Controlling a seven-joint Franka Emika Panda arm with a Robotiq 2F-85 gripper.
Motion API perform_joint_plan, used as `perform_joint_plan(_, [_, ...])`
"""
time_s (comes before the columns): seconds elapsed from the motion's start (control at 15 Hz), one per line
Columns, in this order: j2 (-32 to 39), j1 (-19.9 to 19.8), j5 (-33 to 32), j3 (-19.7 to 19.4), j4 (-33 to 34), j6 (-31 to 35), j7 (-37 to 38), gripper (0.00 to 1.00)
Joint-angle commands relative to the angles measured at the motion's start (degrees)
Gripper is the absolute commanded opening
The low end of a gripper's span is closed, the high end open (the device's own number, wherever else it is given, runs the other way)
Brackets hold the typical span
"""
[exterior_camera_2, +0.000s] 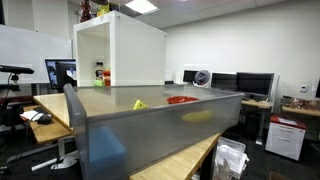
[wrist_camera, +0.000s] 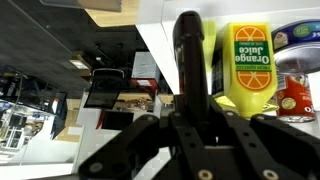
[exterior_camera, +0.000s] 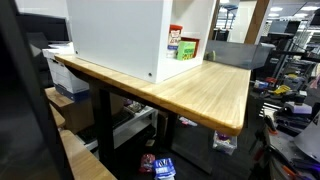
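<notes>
while tool (wrist_camera: 188, 112) grips one dark cylinder (wrist_camera: 188, 50), one juice bottle (wrist_camera: 248, 65) beside

A cabinet (exterior_camera: 110, 35) stands on the bench (exterior_camera: 215, 95) in both exterior views, and inside it, at its open side, a small pack sits in front of a larger carton. In the wrist view the tool (wrist_camera: 190, 125) comes in from below with an upright cylinder (wrist_camera: 188, 55) between its fingers. A juice bottle (wrist_camera: 248, 65) stands just right of the cylinder, and a can (wrist_camera: 297, 95) sits just beside the bottle, farther right. In an exterior view a large plastic bin sits on the bench beside the cabinet, with monitors (exterior_camera_2: 255, 85) well behind it.
</notes>
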Motion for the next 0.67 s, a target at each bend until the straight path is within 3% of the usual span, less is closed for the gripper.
perform_joint_plan(0.0, [3.04,2.50,0.12,-1.98,3.88,-0.23,-3.46,0.06])
perform_joint_plan(0.6, [4.72,4.75,0.63,-2.93,6.98,-1.80,-3.57,0.06])
